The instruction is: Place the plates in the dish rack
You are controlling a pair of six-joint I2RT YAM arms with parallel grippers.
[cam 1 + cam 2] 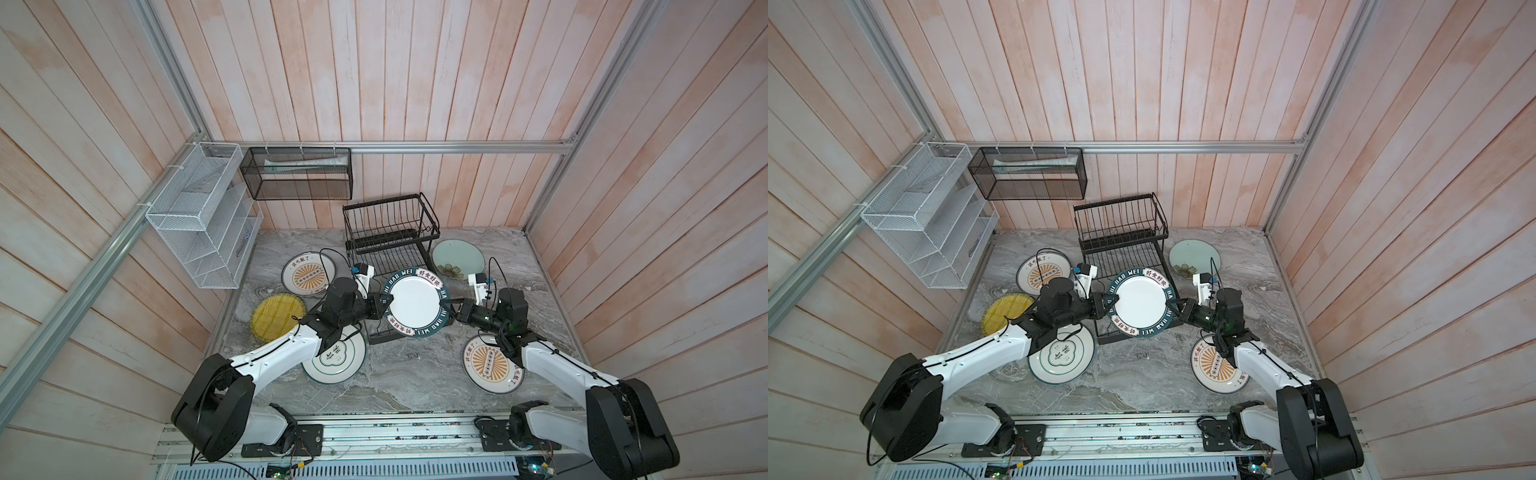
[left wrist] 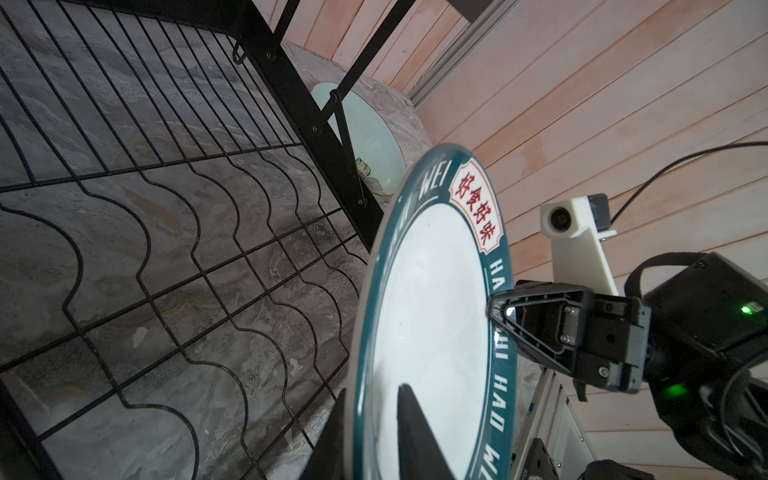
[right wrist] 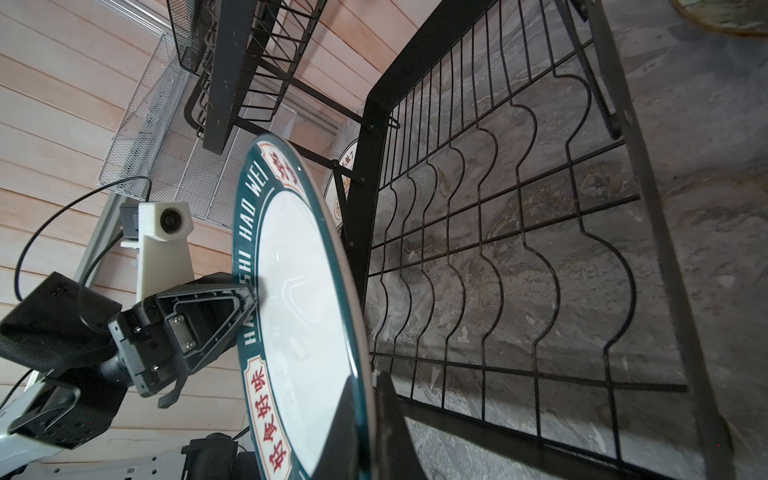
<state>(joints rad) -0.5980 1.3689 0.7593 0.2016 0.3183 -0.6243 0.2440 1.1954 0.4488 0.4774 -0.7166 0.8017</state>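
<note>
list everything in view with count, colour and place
dish rack: one, black, rear middle
lettered plate: one, white, teal rim, held over rack's lower tray
sunburst plates: two, white-orange, rear left, front right
yellow plate: one, yellow, far left
green-ringed plate: one, white, front left
mint plate: one, mint, right of rack
mesh basket: one, black, back wall
mesh shelf: one, white, left wall
left end effector: one, black, closing on lettered plate's left rim
right end effector: one, black, shut on its right rim

Both arms reach inward, left gripper point(image 1: 385, 299) still closing and right gripper point(image 1: 452, 306) apparently clamped.
</note>
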